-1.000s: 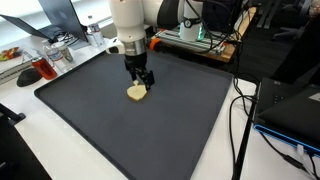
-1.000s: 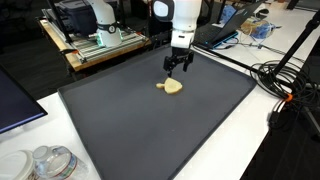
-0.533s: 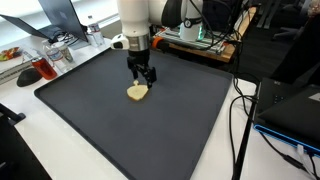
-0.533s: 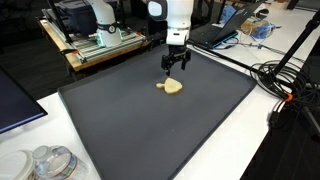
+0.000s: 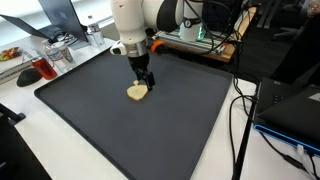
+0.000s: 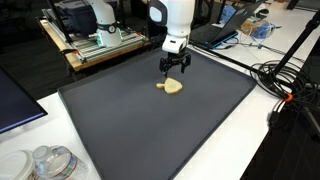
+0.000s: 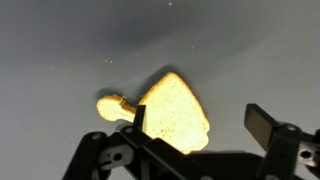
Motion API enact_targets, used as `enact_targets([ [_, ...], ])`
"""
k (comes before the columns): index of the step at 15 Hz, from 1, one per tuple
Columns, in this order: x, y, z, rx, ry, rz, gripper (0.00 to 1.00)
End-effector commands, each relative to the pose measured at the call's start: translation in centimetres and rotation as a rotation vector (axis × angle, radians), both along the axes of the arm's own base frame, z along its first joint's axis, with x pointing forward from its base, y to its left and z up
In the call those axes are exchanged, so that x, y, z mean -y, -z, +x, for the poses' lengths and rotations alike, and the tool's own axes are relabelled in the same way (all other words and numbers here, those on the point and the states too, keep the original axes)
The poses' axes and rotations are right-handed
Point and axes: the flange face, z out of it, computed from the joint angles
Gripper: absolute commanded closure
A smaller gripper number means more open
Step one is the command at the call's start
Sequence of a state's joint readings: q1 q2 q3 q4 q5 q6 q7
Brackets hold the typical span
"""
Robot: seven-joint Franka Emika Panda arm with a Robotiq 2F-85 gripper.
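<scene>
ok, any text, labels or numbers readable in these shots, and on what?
No readable text in any view.
The yellow piece is unmarked.
The black mat is plain.
The hand shows no label.
Any markings on the background gear are too small and blurred to read.
</scene>
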State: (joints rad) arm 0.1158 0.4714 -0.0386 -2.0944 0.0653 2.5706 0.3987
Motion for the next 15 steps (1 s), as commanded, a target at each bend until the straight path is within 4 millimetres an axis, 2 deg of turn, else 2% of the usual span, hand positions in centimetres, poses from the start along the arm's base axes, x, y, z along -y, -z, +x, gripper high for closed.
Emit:
enact_targets([
  [1,0.5,2.1,0.4,-0.042,0.12,-0.005,0.0],
  [8,0.6,5.0,0.1,-0.078,0.212,-0.013,0.0],
  [15,1.9,5.0,0.7,-0.057,0.256,-0.048,0.0],
])
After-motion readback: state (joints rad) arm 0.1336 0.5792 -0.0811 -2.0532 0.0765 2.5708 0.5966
